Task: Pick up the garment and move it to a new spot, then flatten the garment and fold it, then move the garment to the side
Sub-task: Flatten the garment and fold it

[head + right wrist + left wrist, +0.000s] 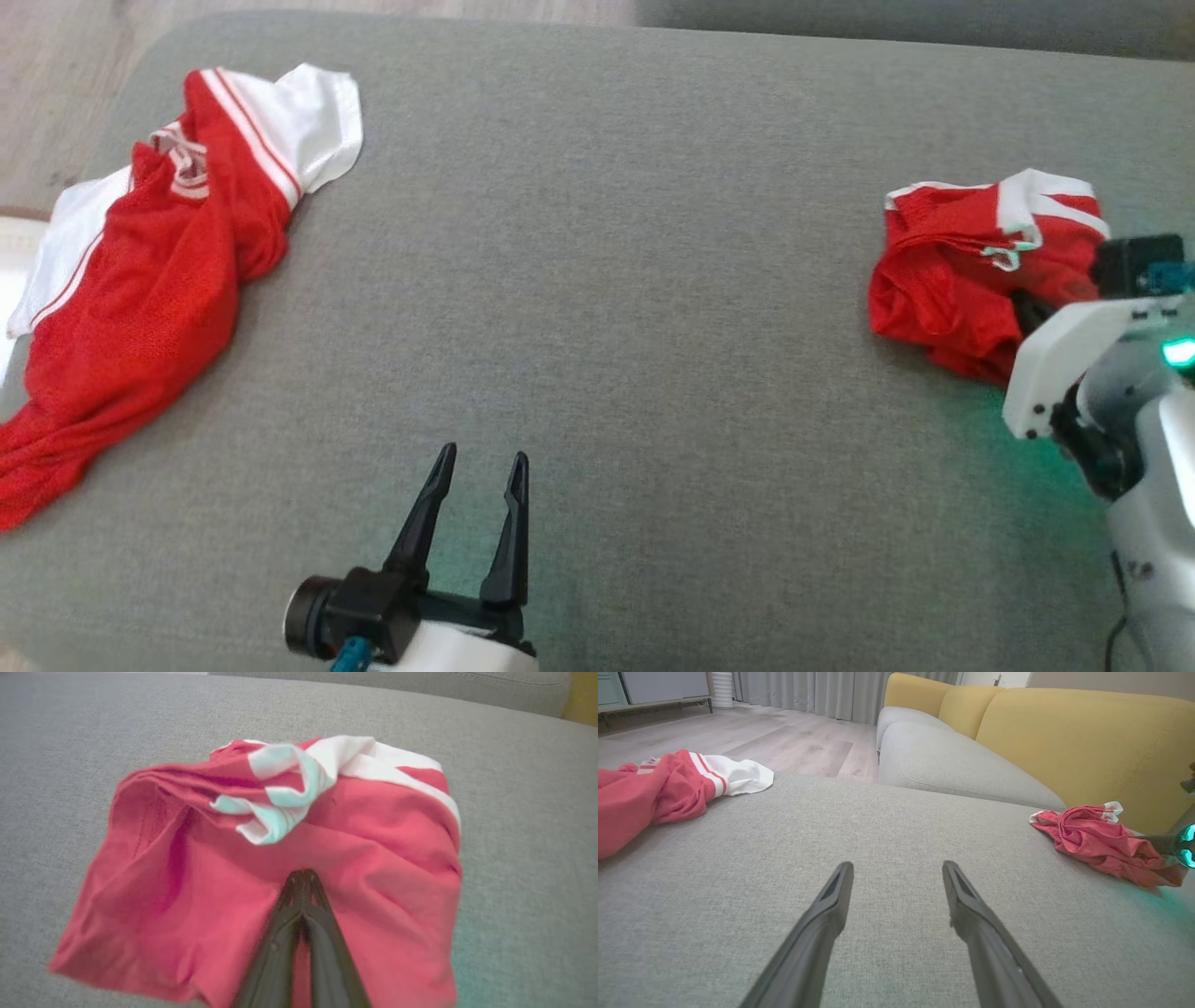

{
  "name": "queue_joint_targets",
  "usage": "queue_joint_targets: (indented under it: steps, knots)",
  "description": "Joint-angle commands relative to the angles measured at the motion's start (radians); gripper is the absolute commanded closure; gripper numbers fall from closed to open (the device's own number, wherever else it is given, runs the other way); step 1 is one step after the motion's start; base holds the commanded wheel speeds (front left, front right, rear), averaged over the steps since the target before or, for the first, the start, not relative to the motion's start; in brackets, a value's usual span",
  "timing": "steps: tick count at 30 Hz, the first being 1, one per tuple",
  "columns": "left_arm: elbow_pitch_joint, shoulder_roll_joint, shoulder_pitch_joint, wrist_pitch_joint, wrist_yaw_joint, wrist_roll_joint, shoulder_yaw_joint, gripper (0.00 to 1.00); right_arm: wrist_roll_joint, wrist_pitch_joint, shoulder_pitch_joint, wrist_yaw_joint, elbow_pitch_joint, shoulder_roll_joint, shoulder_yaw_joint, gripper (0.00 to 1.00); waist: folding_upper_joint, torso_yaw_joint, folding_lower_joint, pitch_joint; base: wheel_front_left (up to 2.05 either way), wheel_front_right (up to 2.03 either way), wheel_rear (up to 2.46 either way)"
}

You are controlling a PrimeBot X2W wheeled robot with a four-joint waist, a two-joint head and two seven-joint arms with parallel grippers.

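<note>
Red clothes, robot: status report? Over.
Right gripper shut on crumpled red garment. Left gripper open, empty, above cushion. Other garment far left, not blocking.

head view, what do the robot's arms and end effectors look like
The left end effector has two long, dark, tapering fingers on a black block with a blue connector and a white housing. The right arm is silver-grey with a white shell, a glowing green light and a dark cable. The right end effector has dark fingers too.

My left end effector [484, 455]: two long black tapered fingers [422, 518], black mount [373, 607], blue connector [350, 656], white wrist [457, 656]. My right arm [1153, 541]: silver, white shell [1064, 359], green light [1179, 353].
</note>
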Motion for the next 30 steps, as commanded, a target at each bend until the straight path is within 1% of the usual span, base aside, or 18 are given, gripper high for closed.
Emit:
queue_joint_targets:
  steps: [1,10,13,16,21,26,30]
  knots:
    - [-0.029,-0.006,-0.032,-0.008,0.003,-0.009,0.018,0.00,0.001,0.009,-0.056,-0.001,-0.028,-0.021,0.019,1.00,0.0000,0.011,-0.0001,0.007,0.00,0.00,0.00]
    - [-0.023,-0.006,-0.047,-0.008,0.008,-0.034,-0.021,0.00,-0.016,0.084,-0.174,-0.001,0.043,-0.031,0.001,1.00,0.0000,0.070,-0.0001,0.019,0.00,0.00,0.00]
    - [-0.023,-0.006,-0.048,-0.008,0.011,-0.042,-0.032,0.00,-0.034,0.084,-0.202,-0.001,0.069,-0.030,-0.018,1.00,0.0000,0.092,-0.0001,0.022,0.00,0.00,0.00]
    - [-0.023,-0.006,-0.048,-0.008,0.013,-0.044,-0.036,0.00,-0.054,0.059,-0.222,-0.001,0.084,-0.022,-0.034,1.00,0.0000,0.103,-0.0001,0.025,0.00,0.00,0.00]
    - [-0.023,-0.006,-0.051,-0.008,0.020,-0.051,-0.039,0.00,-0.083,-0.062,-0.252,-0.001,0.125,0.025,-0.056,1.00,0.0000,0.115,-0.0001,0.022,0.00,0.00,0.00]
    - [-0.021,-0.006,-0.043,-0.008,0.025,-0.050,-0.027,0.00,-0.086,-0.170,-0.240,-0.001,0.164,0.049,-0.022,1.00,0.0000,0.097,-0.0001,-0.004,0.00,0.00,0.00]
    - [-0.020,-0.006,-0.031,-0.008,0.025,-0.044,-0.013,0.00,-0.071,-0.238,-0.205,-0.001,0.158,0.055,0.024,1.00,0.0000,0.064,-0.0001,-0.034,0.00,0.00,0.00]
